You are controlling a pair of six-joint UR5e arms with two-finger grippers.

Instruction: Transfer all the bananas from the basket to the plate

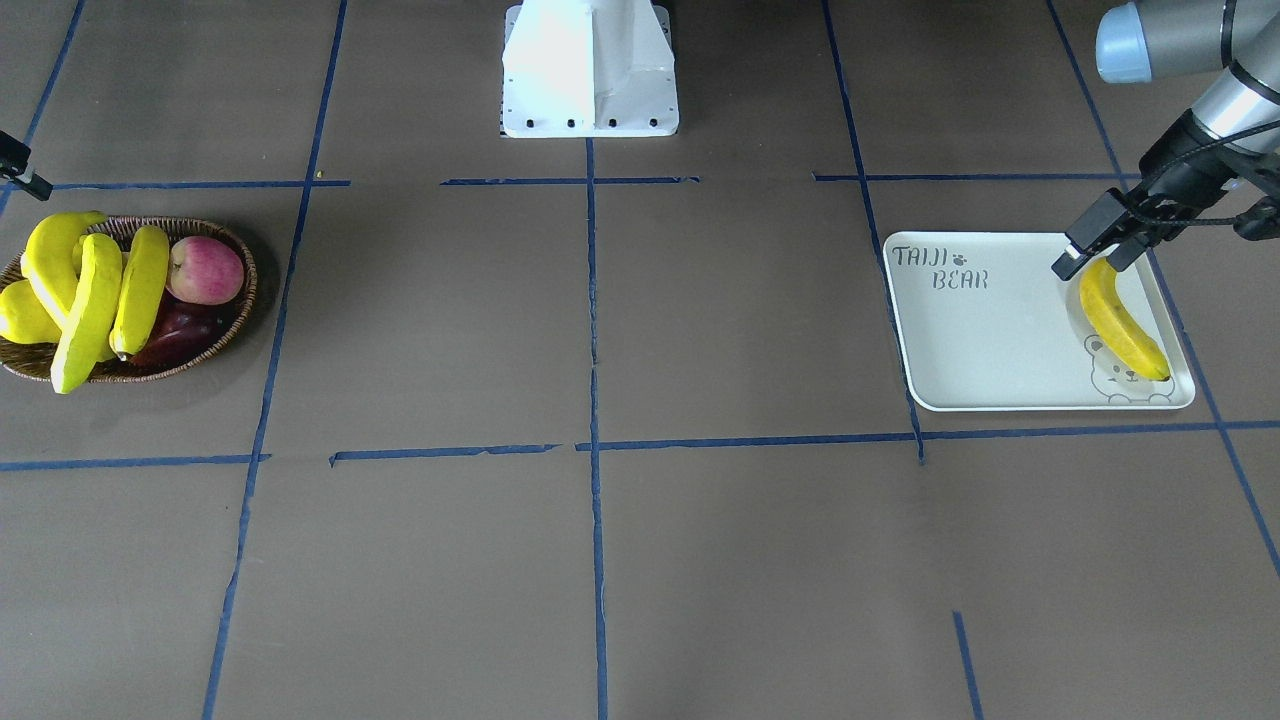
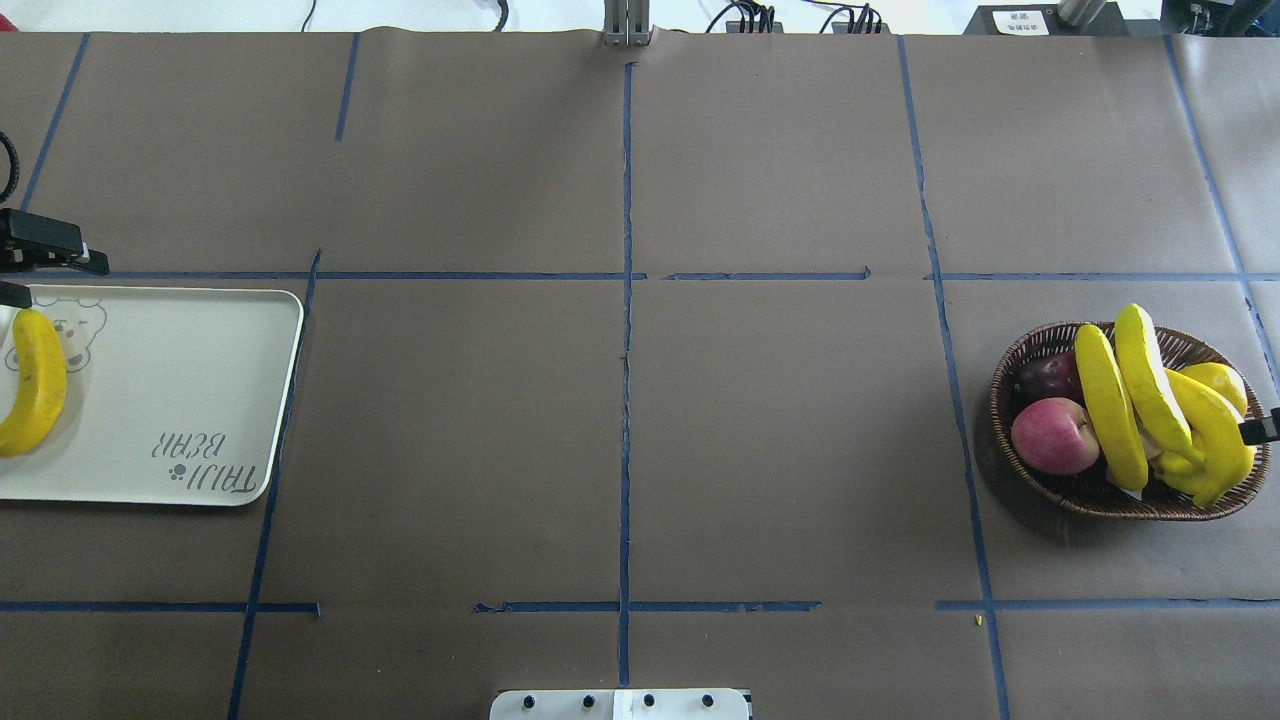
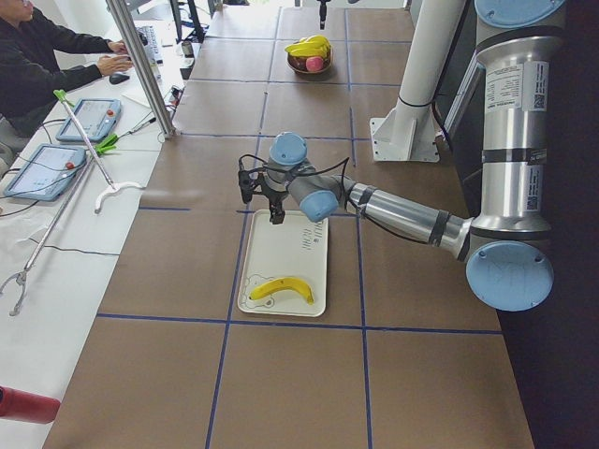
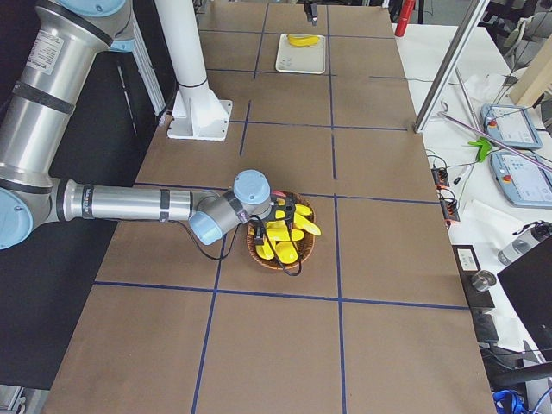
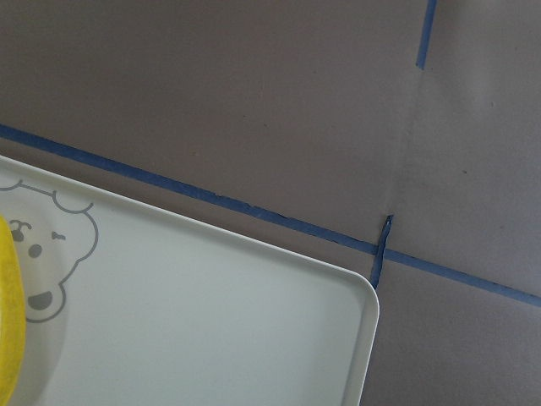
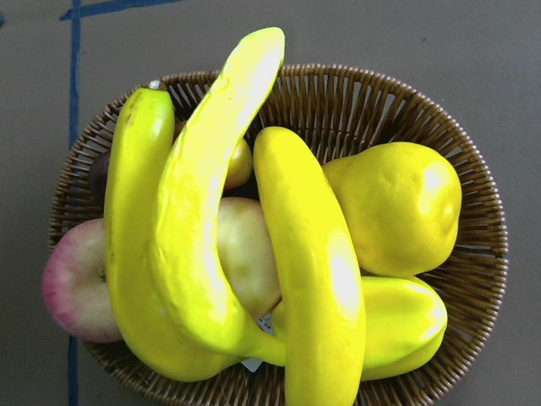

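Probably light, stiff and slick, the bananas (image 6: 313, 254) in the basket (image 6: 486, 222) want a mid-body pinch — left gripper (image 1: 1095, 260), upper right, fingers apart; right gripper (image 2: 1258, 430) over the basket, fingers apart.

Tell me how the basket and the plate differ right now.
Make: the basket is oval, brown woven wicker with raised sides; the plate is a flat, pale rounded rectangle.
Load: the basket is heaped with three bananas, apples and other yellow fruit; the plate holds one banana lying flat.
Place: the basket sits on the robot's right, the plate on its left.
Both rest on the brown table.
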